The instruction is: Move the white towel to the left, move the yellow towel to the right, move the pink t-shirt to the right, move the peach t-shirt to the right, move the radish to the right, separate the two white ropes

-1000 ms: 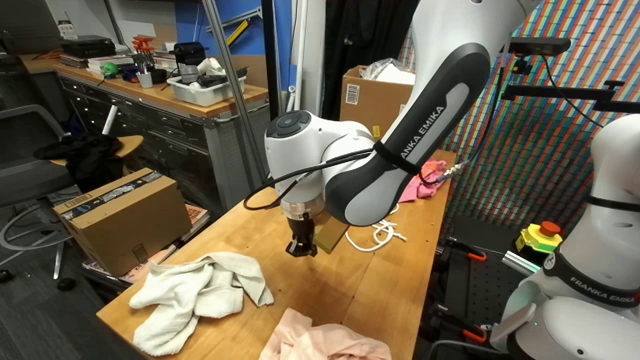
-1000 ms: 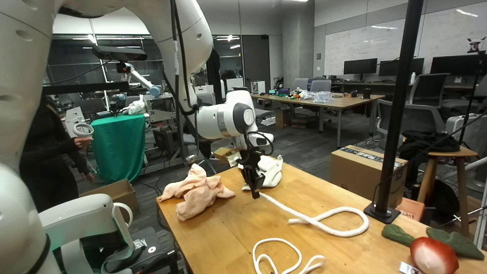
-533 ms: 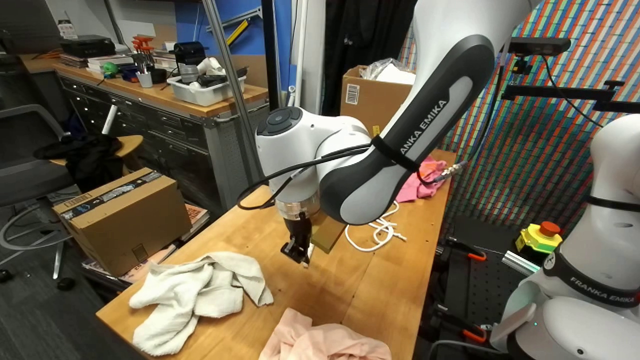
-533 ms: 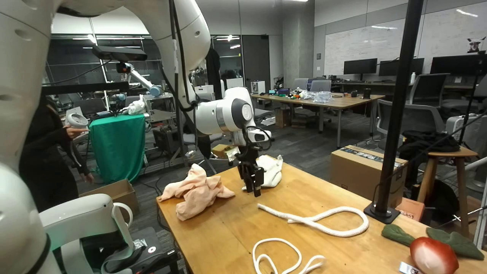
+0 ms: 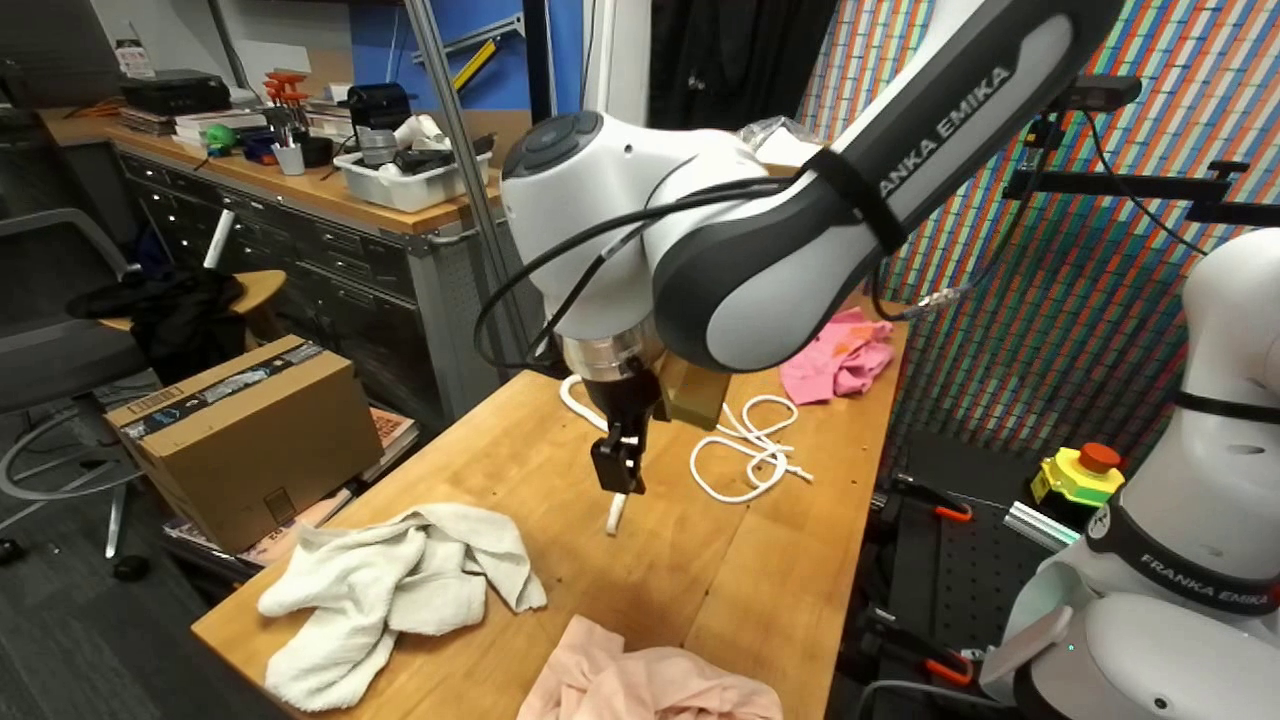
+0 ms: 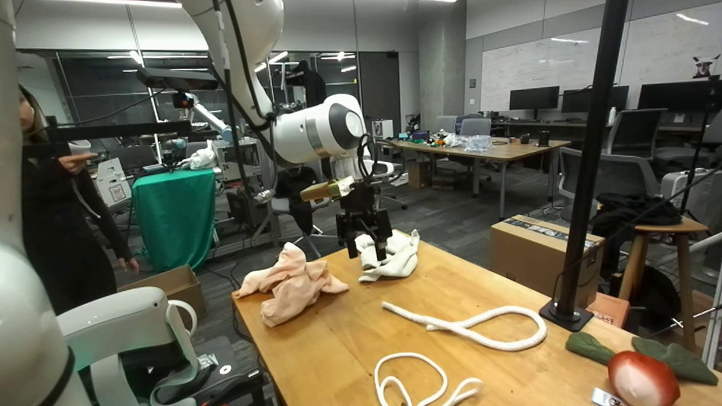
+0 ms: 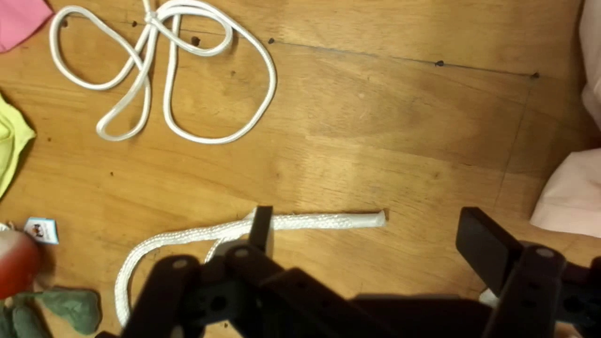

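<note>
My gripper (image 7: 366, 223) stands open above the table, its fingers wide apart with nothing between them. Below it lies the thick white rope (image 7: 328, 220), looped and crossing itself, its end under the gap. The thin white rope (image 6: 414, 355) lies apart from it, tangled in loops. The radish (image 6: 643, 378), red with green leaves, rests near the thick rope's loop. In the wrist view the yellow towel (image 7: 9, 141) and pink t-shirt (image 7: 19, 21) show at the left edge. Near the opposite table end are the white towel (image 5: 400, 590) and the peach t-shirt (image 6: 296, 287), both crumpled.
A black pole (image 6: 581, 169) rises from a base at the table edge, close to the radish's leaves. A cardboard box (image 5: 250, 440) sits on the floor side beyond the table. A person (image 6: 56, 225) stands behind the robot.
The gripper has let go of the thick rope's end, which dropped flat onto the table. Its fingers have spread wide and the arm has risen. Cloths and thin rope have not moved.
</note>
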